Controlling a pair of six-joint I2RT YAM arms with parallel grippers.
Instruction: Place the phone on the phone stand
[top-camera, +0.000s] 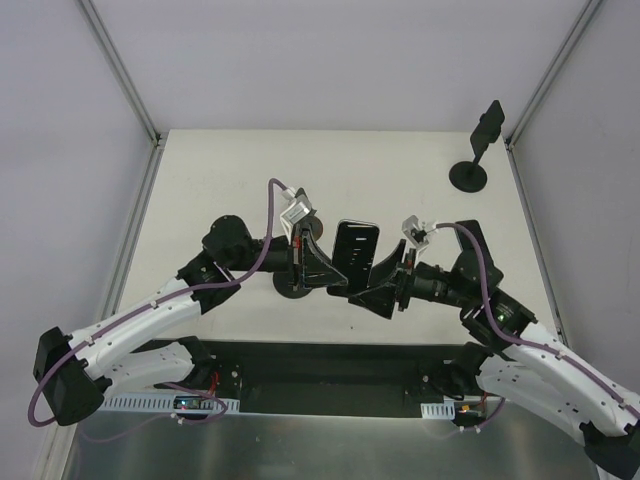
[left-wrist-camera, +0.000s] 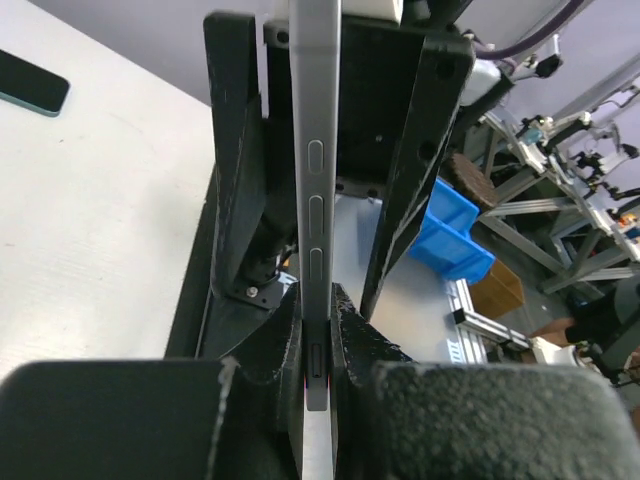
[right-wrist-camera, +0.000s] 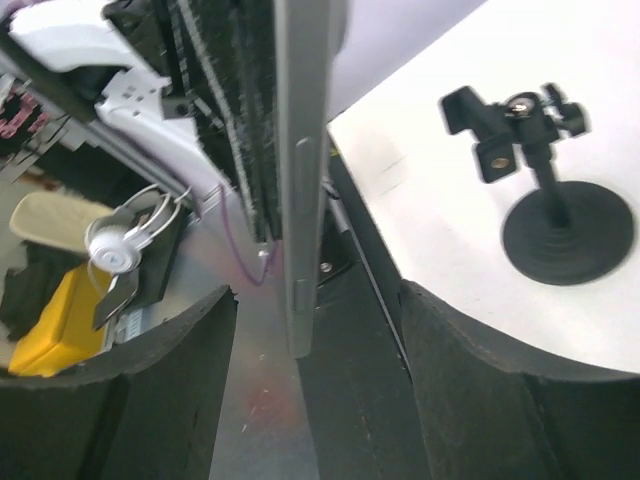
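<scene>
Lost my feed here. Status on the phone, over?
Left gripper shut on phone, mid-table. Right gripper open, straddling it. Phone stand far right corner, unloaded; nothing in between.

Phone (top-camera: 357, 248): dark slab, grey metal edge with side buttons; raised above mid-table, standing steeply; phone stand (top-camera: 469, 177): black, round base, upright post, clamp head; far right corner, well apart.
</scene>
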